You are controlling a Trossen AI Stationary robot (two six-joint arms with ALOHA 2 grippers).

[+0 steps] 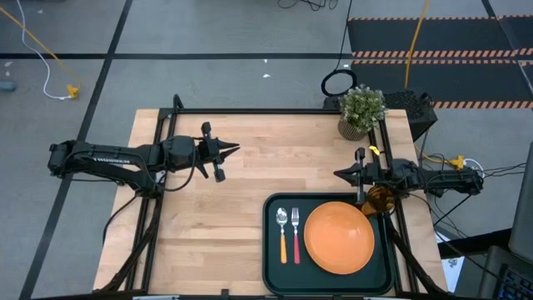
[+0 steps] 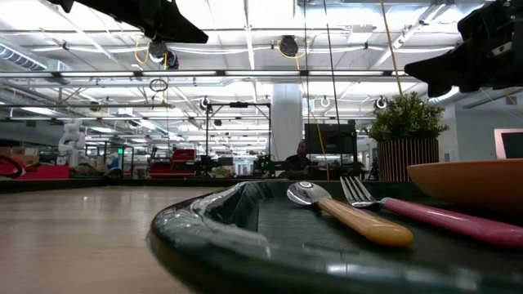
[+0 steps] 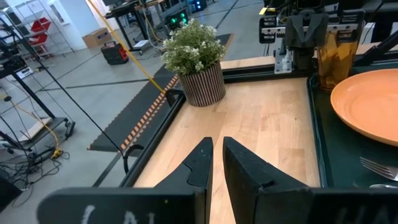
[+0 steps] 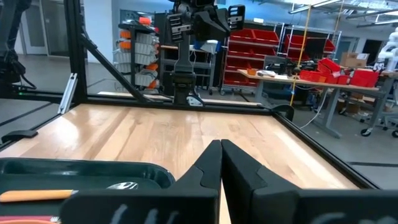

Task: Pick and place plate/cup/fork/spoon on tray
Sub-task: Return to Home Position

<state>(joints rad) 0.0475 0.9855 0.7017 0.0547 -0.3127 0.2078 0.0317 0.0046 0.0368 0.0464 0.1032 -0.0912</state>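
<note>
The dark tray (image 1: 271,267) lies at the table's near right. On it lie the orange plate (image 1: 339,237), the spoon (image 1: 282,233) with its orange-yellow handle and the fork (image 1: 295,235) with its pink-red handle, side by side left of the plate. The amber cup (image 1: 379,200) stands upright at the tray's far right corner, partly under my right arm; it also shows in the left wrist view (image 3: 336,59). My right gripper (image 1: 337,173) is shut and empty above the table just beyond the tray's far edge. My left gripper (image 1: 235,150) is shut and empty over the table's far left part.
A potted green plant (image 1: 361,112) stands at the table's far right corner, close behind my right arm. A black frame rail (image 1: 275,111) runs along the table's far edge. Bare wood (image 1: 208,225) lies left of the tray.
</note>
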